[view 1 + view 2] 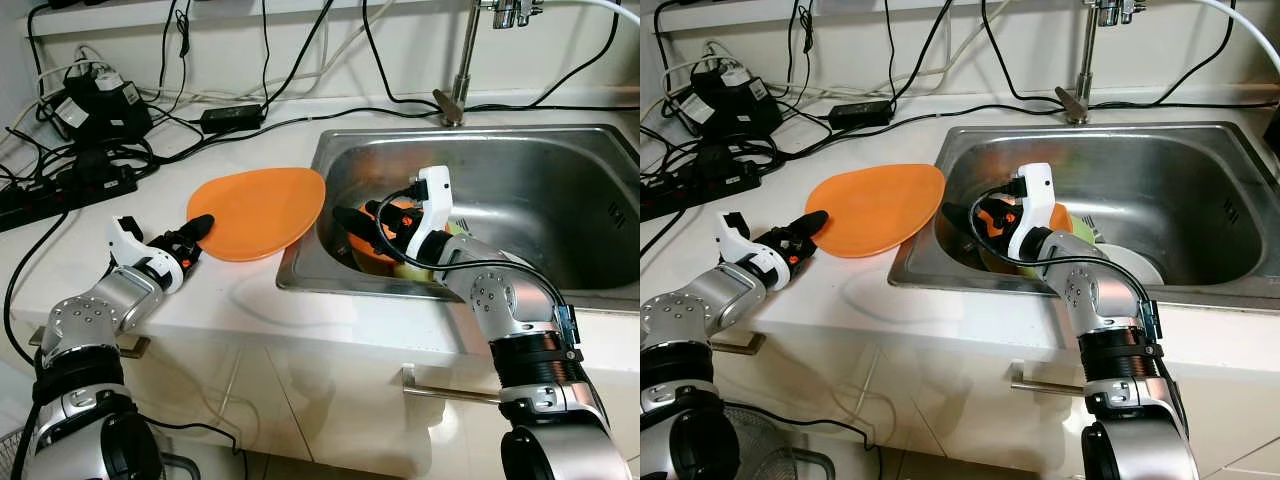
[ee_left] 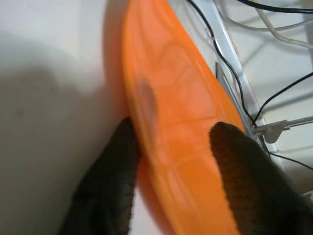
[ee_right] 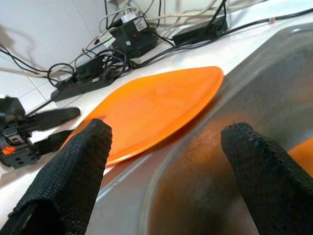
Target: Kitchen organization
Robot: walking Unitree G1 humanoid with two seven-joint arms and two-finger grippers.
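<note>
A flat orange plate point(image 1: 260, 210) lies on the white counter, its right edge overhanging the sink rim. My left gripper point(image 1: 198, 236) is at the plate's left edge, open. In the left wrist view its fingers point(image 2: 117, 161) straddle the plate's rim point(image 2: 186, 127), one under it and one over the top. My right gripper point(image 1: 360, 222) is inside the steel sink point(image 1: 560, 200) near its left wall, open with nothing between the fingers point(image 3: 73, 166), pointing toward the plate point(image 3: 156, 107). Behind it in the sink sit an orange bowl point(image 1: 402, 212), a green piece and a white dish point(image 1: 1132, 264).
A faucet point(image 1: 455, 95) stands at the sink's back rim. Power strips, adapters and tangled black cables point(image 1: 90, 130) cover the counter's back left. A fork point(image 1: 462, 225) lies in the sink. A drawer handle point(image 1: 450, 393) sticks out below the counter edge.
</note>
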